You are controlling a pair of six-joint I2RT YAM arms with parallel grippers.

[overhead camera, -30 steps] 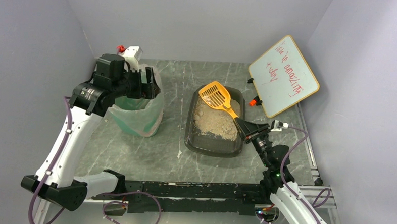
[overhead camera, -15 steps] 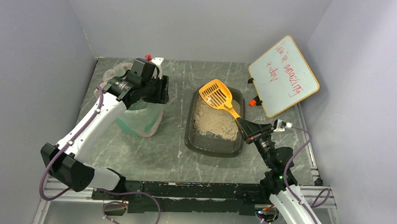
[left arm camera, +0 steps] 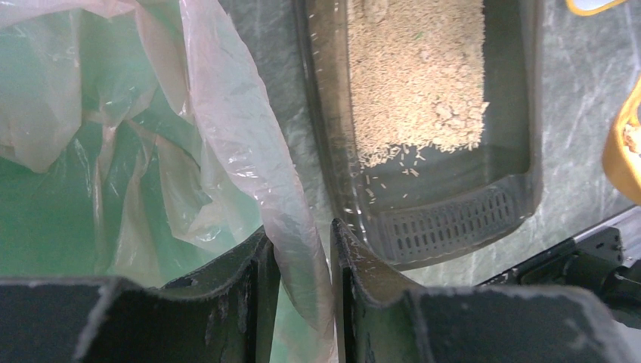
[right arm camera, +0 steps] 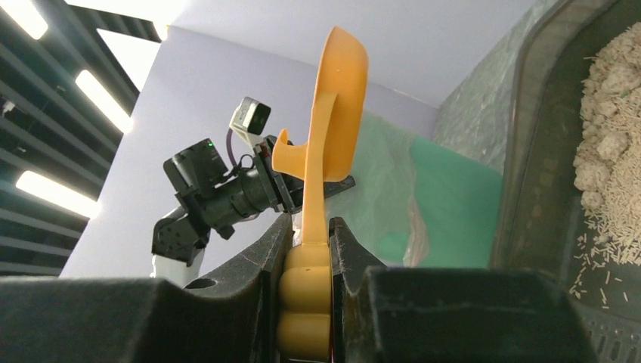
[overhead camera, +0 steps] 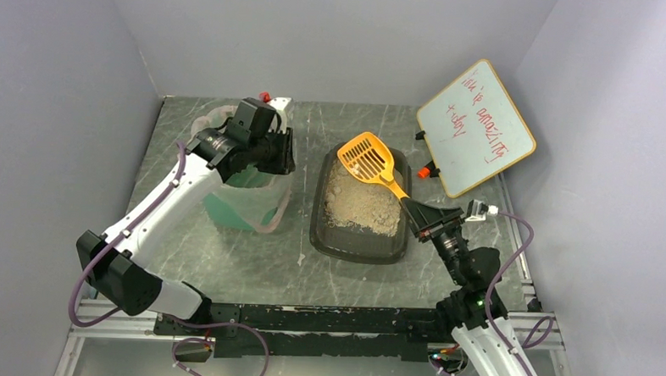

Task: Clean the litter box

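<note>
While the right gripper (right arm camera: 310,227) pinches the handle of the scoop (right arm camera: 333,113) over the litter box (overhead camera: 327,237), the jaws of the left gripper (left arm camera: 300,243) stand closely around the edge of the bag (left arm camera: 227,128); whether they pinch it, I cannot tell.

The top camera looks down from behind on the whole table (overhead camera: 225,260). Each wrist camera peers close past its fingers (left arm camera: 234,302) (all three share the litter box (overhead camera: 357,244)).
</note>
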